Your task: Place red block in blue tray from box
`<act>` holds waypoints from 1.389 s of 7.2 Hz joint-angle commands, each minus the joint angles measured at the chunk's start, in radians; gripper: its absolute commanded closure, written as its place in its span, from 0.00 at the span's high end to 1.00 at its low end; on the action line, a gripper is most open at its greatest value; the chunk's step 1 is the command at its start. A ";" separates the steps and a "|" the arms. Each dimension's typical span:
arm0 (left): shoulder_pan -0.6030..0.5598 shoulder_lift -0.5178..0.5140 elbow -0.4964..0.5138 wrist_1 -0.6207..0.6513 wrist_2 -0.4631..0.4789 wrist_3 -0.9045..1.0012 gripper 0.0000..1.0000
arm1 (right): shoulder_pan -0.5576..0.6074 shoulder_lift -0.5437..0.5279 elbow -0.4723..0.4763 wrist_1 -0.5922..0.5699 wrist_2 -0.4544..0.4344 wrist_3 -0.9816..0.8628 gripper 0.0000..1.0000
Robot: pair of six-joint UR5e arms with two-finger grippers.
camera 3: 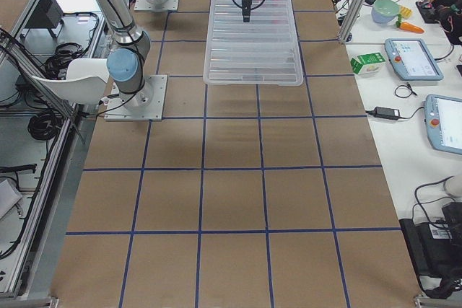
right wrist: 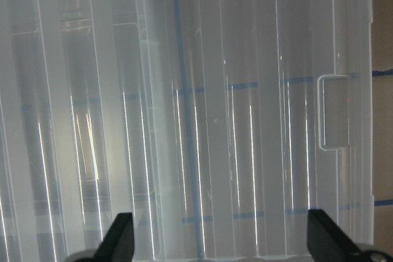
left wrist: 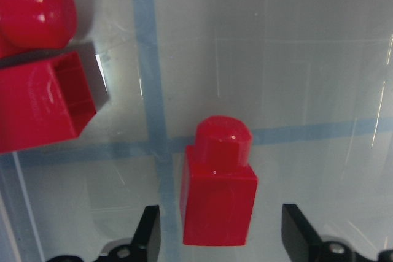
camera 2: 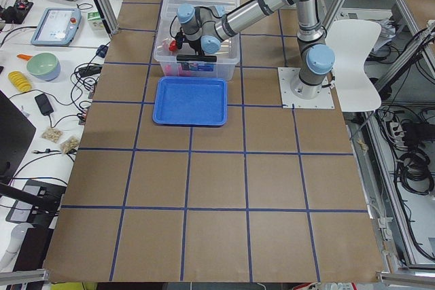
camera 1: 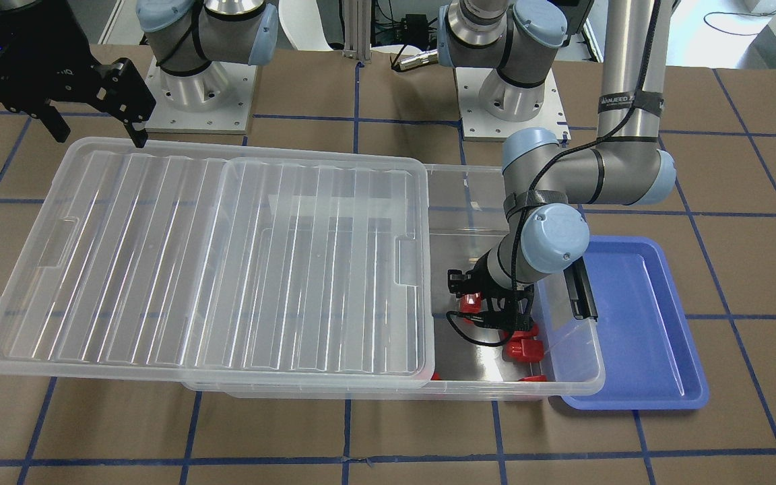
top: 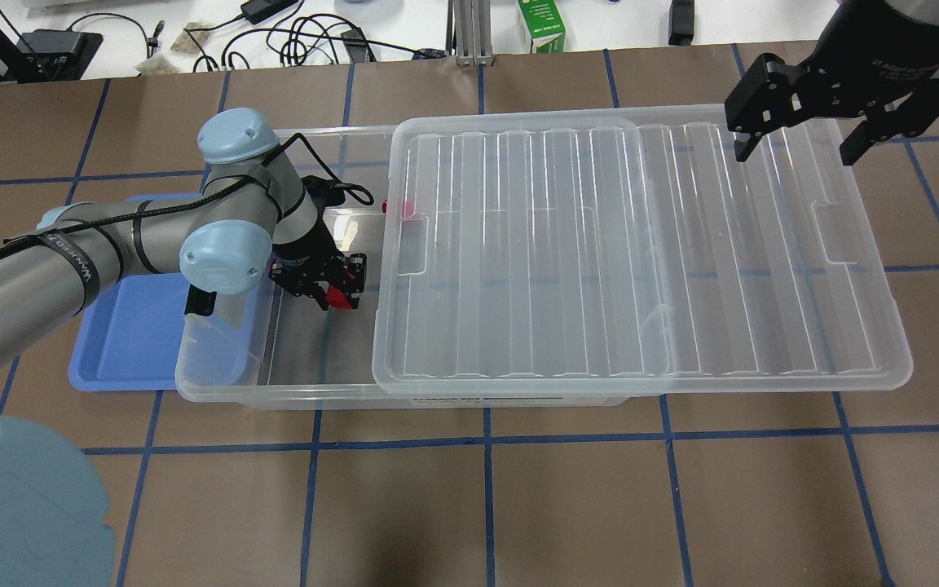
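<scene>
The clear box (camera 1: 566, 367) lies on the table with its ribbed lid (camera 1: 213, 263) slid aside, so one end is open. Several red blocks (camera 1: 523, 348) lie in that open end. My left gripper (top: 331, 289) is down inside the box and open. In the left wrist view its fingers (left wrist: 147, 234) stand on either side of one red block (left wrist: 218, 191), apart from it. Other red blocks (left wrist: 37, 102) lie beside it. The blue tray (camera 1: 637, 323) sits empty against the box's open end. My right gripper (top: 795, 151) is open above the lid's far corner.
The lid (top: 641, 253) overhangs the box toward the robot's right. A black bar on the left arm's wrist hangs over the box end by the tray. The left arm's wrist (camera 1: 553, 236) hangs over the box wall. Cables and a green carton (top: 540, 24) lie beyond the table's far edge.
</scene>
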 commanded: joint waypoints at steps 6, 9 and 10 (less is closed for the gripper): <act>0.006 0.042 0.313 -0.336 0.011 -0.016 0.00 | 0.067 0.003 0.022 -0.014 -0.008 -0.005 1.00; 0.027 0.132 0.408 -0.497 0.078 -0.016 0.00 | 0.067 0.003 0.022 -0.014 -0.008 -0.007 1.00; 0.079 0.164 0.412 -0.533 0.090 -0.007 0.00 | 0.065 0.002 0.022 -0.012 -0.008 -0.007 1.00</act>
